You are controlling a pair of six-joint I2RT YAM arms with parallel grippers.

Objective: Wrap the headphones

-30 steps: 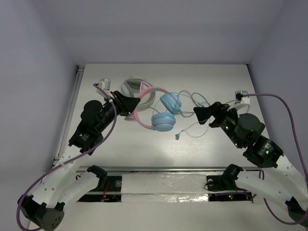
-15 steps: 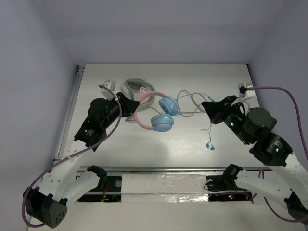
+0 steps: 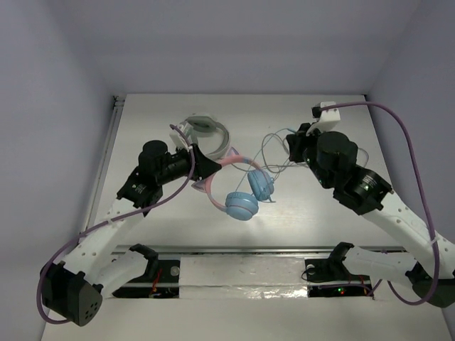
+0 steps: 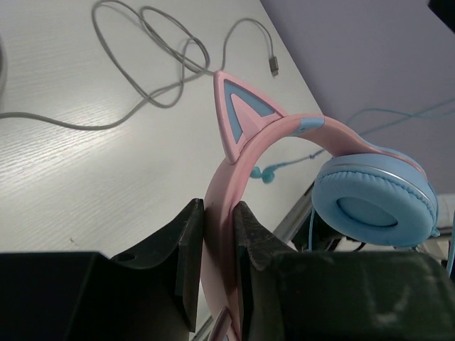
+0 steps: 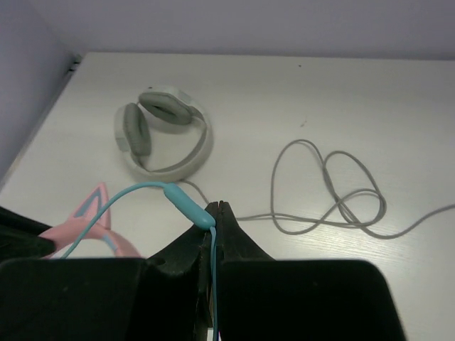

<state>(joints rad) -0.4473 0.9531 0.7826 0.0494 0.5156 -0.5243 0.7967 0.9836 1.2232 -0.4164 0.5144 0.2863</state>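
My left hand (image 4: 217, 214) is clenched on the pink headband (image 4: 229, 174) of the headphones (image 4: 373, 202), holding them above the surface (image 4: 85, 170). My right hand (image 5: 213, 219) pinches their thin blue cable (image 5: 138, 189) beside its inline lump. The cable runs slack with no turn round the band that I can see, so I judge the wrapping barely begun

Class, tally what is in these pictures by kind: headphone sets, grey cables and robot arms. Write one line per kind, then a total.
Headphone sets: 2 (pink cat-ear headphones, grey-white headset)
Grey cables: 1 (grey cable)
Robot arms: 2 (left arm, right arm)
Total: 5
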